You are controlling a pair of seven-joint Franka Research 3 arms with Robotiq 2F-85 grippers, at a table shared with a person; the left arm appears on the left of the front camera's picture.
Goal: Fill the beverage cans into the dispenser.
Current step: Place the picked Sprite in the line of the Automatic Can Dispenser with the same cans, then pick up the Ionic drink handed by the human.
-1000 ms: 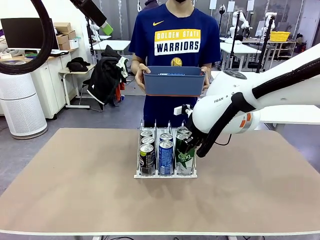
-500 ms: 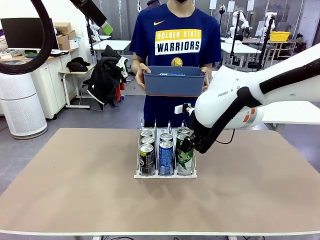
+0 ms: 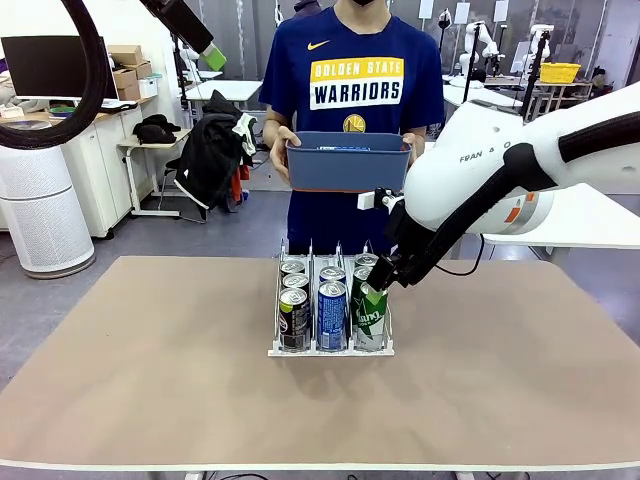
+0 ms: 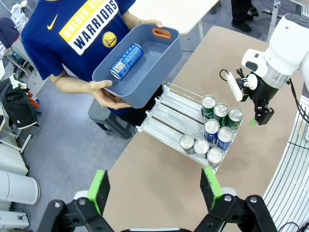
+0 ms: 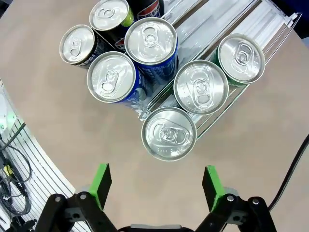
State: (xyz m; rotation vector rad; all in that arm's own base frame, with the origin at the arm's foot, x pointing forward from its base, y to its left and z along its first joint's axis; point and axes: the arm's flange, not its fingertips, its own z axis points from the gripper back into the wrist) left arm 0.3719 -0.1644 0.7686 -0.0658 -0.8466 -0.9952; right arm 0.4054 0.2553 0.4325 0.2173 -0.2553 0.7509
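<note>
The dispenser (image 3: 330,351) stands mid-table with several beverage cans in its three lanes: black ones on the left (image 3: 293,318), blue in the middle (image 3: 331,314), green on the right (image 3: 370,316). My right gripper (image 3: 386,281) hangs open just above and to the near right of the front green can (image 5: 169,133), touching nothing; its pads (image 5: 101,182) are spread wide. My left gripper (image 4: 154,188) is open and empty, high above the table's left side (image 3: 203,42). From up there the dispenser (image 4: 169,113) shows bare lane space at its far end. One blue can (image 4: 126,61) lies in the person's bin.
A person stands at the far edge holding a blue-grey bin (image 3: 348,163) in both hands above the dispenser's far end. The brown table (image 3: 150,380) is bare on both sides of the rack. The right arm (image 3: 480,180) reaches in from the right.
My right gripper has opened, let go of the front green can in the right lane, and lifted up and back to the right. The left arm and the person have not moved.
</note>
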